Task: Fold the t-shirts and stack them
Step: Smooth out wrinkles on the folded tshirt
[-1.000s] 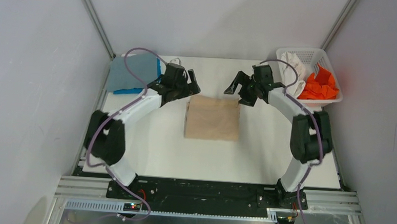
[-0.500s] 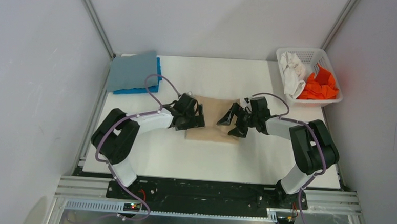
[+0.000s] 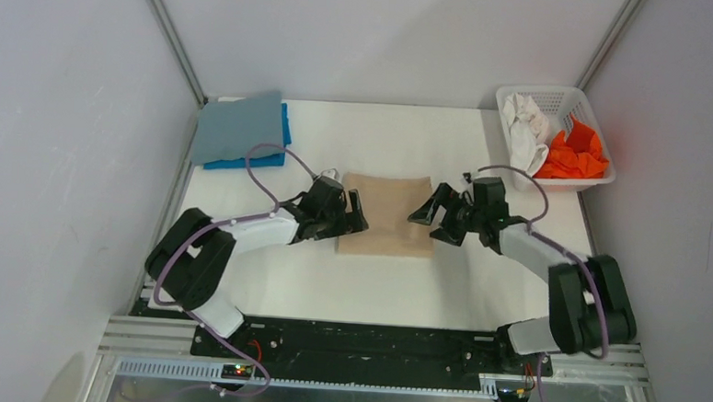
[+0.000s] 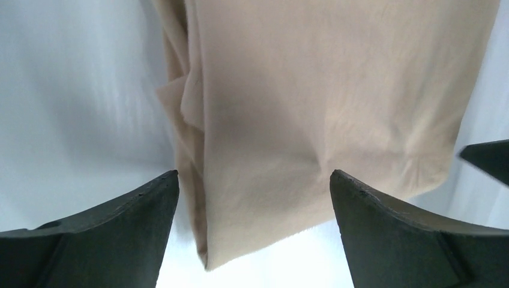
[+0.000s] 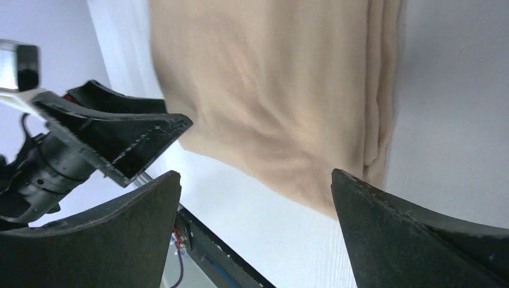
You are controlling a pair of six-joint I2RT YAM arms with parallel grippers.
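A folded tan t-shirt lies flat in the middle of the table; it also shows in the left wrist view and the right wrist view. My left gripper is open and empty, low at the shirt's left edge. My right gripper is open and empty, low at the shirt's right edge. A folded grey-blue t-shirt lies on a bright blue t-shirt at the far left. A white t-shirt and an orange t-shirt lie crumpled in the basket.
The white lattice basket stands at the table's far right corner. Grey walls close in the table's left, back and right. The table's front rail runs along the near edge.
Both grippers came down from the tan shirt's far corners toward its near half. In the last half second they moved apart to its left and right edges, and the shirt's near edge has barely shifted.
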